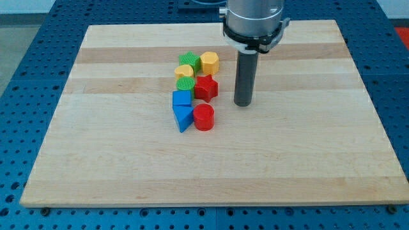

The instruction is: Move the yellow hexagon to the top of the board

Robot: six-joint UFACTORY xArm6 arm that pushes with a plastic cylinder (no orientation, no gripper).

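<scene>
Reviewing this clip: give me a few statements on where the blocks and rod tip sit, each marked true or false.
1. My tip is to the view's right of the red star. True.
2. The yellow hexagon is at the cluster's bottom end. False: it is at its top end.
3. My tip touches the yellow hexagon. False: it stands apart, lower right.
4. The red cylinder sits beside the blue triangle. True.

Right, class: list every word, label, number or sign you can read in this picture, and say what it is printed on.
None: no readable text appears anywhere.
The wooden board, the coloured blocks, including the yellow hexagon, and the rod ending in my tip are all unmarked.
</scene>
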